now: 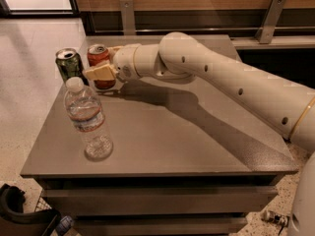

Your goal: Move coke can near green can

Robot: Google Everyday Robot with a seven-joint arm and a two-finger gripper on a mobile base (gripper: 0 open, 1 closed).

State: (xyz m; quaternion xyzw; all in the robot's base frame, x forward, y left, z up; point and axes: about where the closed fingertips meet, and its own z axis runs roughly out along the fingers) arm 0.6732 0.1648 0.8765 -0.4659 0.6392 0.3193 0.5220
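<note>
The coke can, red-orange with a silver top, stands at the table's far left. My gripper reaches in from the right and is open around it, with one tan finger across its front and the other behind it. The green can stands upright just left of the coke can, a small gap between them. The coke can's base looks to be resting on the table top.
A clear plastic water bottle stands upright in front of the two cans, near the left front. The grey table ends in edges close to the cans on the left. A wall with metal brackets runs behind.
</note>
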